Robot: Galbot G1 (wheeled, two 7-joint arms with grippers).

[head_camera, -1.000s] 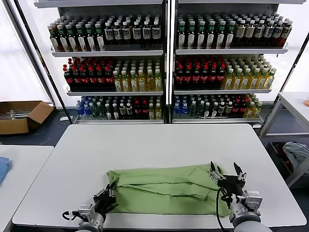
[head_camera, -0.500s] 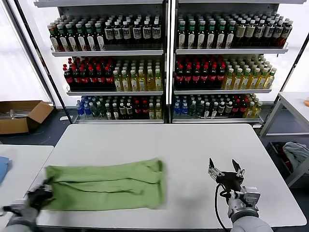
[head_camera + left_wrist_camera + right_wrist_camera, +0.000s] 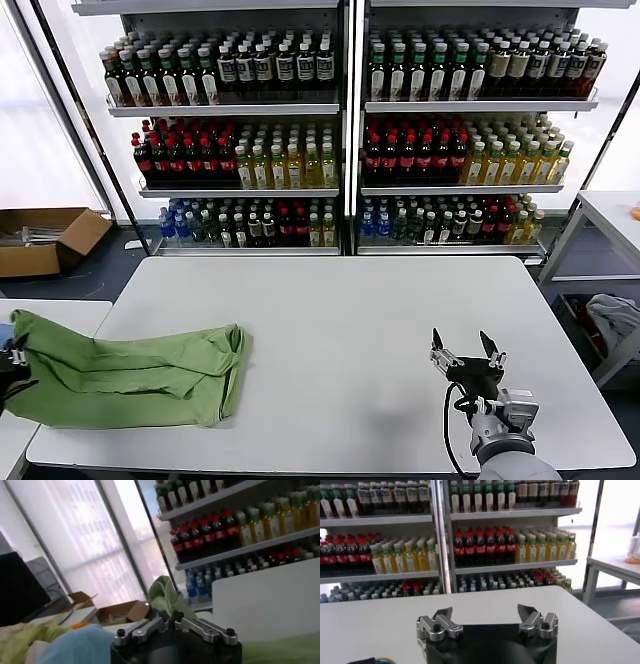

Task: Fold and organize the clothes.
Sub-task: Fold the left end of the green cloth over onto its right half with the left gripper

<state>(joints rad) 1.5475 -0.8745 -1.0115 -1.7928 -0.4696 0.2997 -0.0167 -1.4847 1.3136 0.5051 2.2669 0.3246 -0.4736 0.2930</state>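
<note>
Partly folded shirt held at the tabletop's left edge

The partly folded green shirt [image 3: 130, 368] is pinched by the left gripper [image 3: 171, 621], overhanging the tabletop [image 3: 340, 330]. The right gripper [image 3: 467, 356] is spread, empty. Folding appears still in progress.

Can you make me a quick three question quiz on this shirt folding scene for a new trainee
1. True or false: the right gripper holds the green shirt.
2. Which gripper is shut on the shirt?
3. The shirt hangs over which side of the white table: A) the robot's left, B) the robot's right, C) the far edge?

Key: 1. False, it is open and empty. 2. The left gripper. 3. A.
</note>
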